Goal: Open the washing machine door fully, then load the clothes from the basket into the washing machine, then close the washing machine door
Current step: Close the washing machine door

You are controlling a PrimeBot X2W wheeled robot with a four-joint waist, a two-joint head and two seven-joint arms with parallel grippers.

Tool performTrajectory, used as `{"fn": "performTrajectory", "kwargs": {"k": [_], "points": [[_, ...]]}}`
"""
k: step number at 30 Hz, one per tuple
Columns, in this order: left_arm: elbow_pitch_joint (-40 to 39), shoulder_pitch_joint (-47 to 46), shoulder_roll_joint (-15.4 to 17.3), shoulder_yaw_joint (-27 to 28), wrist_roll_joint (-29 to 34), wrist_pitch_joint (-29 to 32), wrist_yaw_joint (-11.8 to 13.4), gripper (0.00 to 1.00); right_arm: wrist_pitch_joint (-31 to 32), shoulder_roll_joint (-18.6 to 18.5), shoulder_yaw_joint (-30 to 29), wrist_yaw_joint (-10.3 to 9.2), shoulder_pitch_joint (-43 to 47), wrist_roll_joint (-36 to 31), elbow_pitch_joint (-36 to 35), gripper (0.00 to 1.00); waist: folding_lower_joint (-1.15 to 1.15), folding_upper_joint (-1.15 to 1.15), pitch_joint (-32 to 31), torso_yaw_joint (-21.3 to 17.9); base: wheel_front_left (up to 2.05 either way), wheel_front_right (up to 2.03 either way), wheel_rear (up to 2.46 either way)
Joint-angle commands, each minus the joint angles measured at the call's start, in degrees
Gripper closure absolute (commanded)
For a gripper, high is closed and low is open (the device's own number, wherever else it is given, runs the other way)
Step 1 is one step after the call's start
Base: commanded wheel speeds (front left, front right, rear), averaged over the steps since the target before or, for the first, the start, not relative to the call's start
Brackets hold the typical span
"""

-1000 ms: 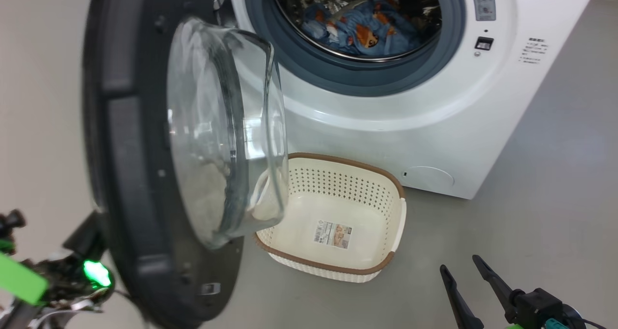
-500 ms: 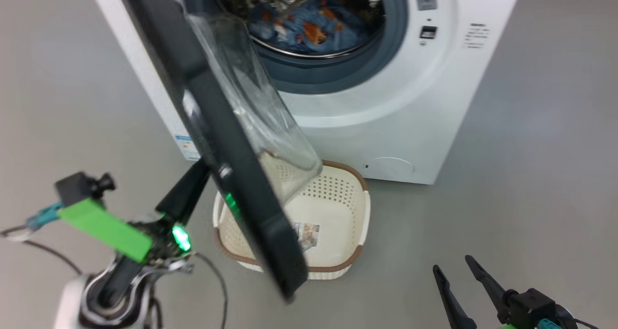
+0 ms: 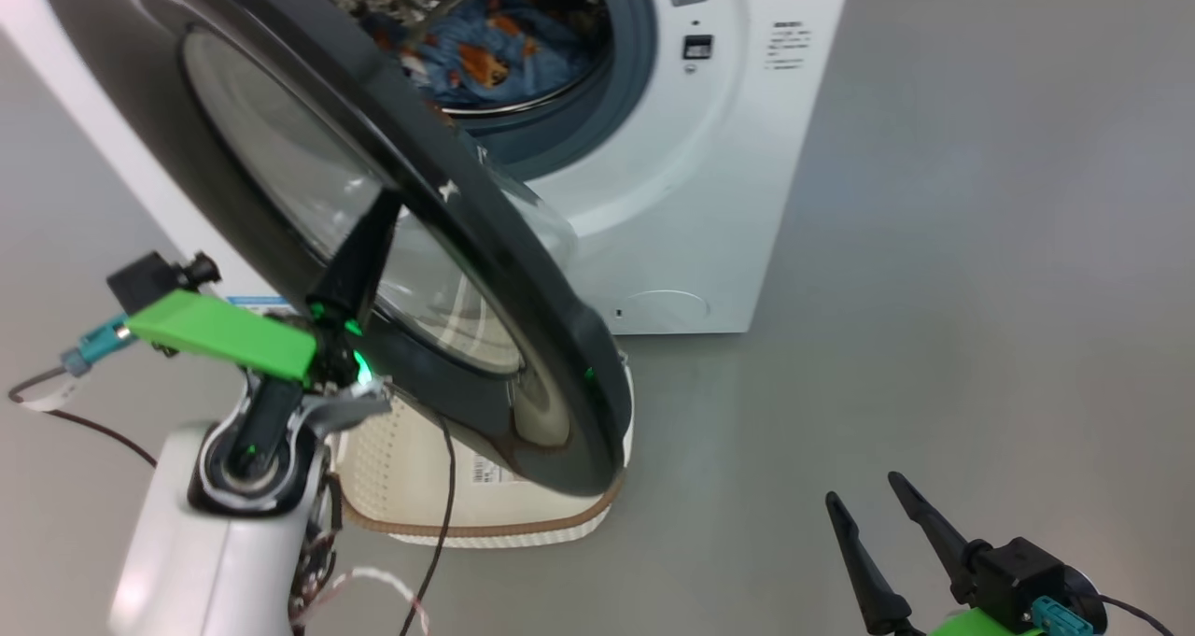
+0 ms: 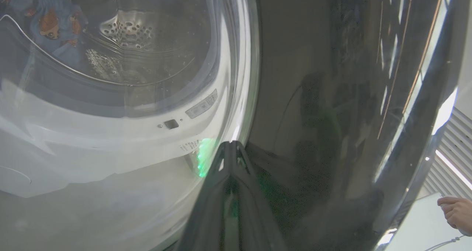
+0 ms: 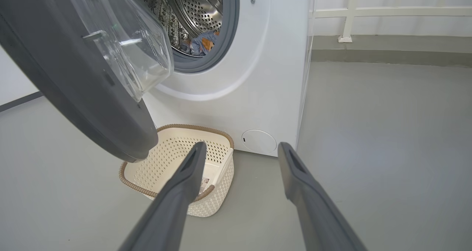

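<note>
Head view: closing step; left pincer [image 3: 385,208] shut against washing machine door [image 3: 523,337], right pincer [image 3: 863,487] wide, empty; next push till latched.

The left end effector [image 4: 230,149], fingers pressed together, sets its tips against the washing machine door [image 4: 332,96]. Beyond its glass [image 4: 110,151], the clothes [image 4: 48,22] lie in the drum [image 4: 143,37]. A person's hand [image 4: 455,211] shows past the door's rim.

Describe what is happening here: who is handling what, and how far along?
The robot's shut left gripper is set against the outer face of the door, which stands half open. The clothes lie inside the washer, and the basket on the floor below the door looks empty. The right gripper is open, holding nothing. Closing the door is what remains.
</note>
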Motion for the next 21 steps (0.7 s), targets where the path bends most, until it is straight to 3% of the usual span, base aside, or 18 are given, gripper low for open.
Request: {"fn": "performTrajectory", "kwargs": {"k": [1, 13, 21], "points": [[-0.73, -4.86, 0.90, 0.95, 0.56, -1.90, -0.26, 1.00, -0.27, 0.07, 1.80, 0.09, -1.73, 0.51, -1.08, 0.00, 0.00, 0.00, 0.52, -1.86, 0.00, 0.00, 0.00], [11.98, -15.50, 0.90, -1.41, 3.55, -11.42, -0.26, 1.00, -0.27, 0.58, 3.46, 0.09, -3.33, 0.87, -0.57, 0.00, 0.00, 0.00, 0.87, -6.38, 0.00, 0.00, 0.00], [17.45, -19.37, 1.13, -3.71, 5.94, -16.80, -0.26, 1.00, -0.27, 0.53, 3.14, 0.09, -3.44, 0.92, -0.55, 0.00, 0.00, 0.00, 1.29, -6.96, 0.00, 0.00, 0.00]]}}
